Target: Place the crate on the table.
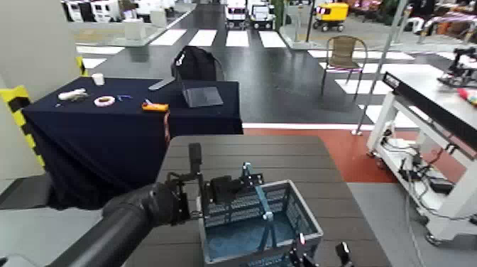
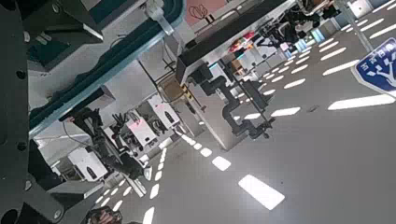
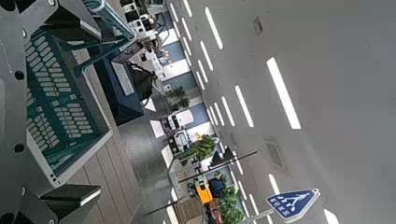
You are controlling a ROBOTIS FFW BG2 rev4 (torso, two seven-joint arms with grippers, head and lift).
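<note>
The blue-grey crate [image 1: 273,224] with lattice walls sits at the near middle of the dark brown slatted table [image 1: 284,160], its teal handle [image 1: 264,206] raised across it. My left gripper [image 1: 213,190] reaches in from the lower left and is at the crate's raised handle. My right gripper [image 1: 319,252] is at the crate's near right corner, its two fingertips apart, one on each side of the wall. The right wrist view shows the crate [image 3: 56,103] close up, spanning the gap between the spread fingers [image 3: 58,198], with the table slats [image 3: 117,182] beside it.
A navy-draped table [image 1: 106,121] with tape, tools and a laptop stands beyond the left end. A white-framed workbench [image 1: 433,92] stands to the right, with cables under it. A chair [image 1: 344,57] is farther back on the dark floor.
</note>
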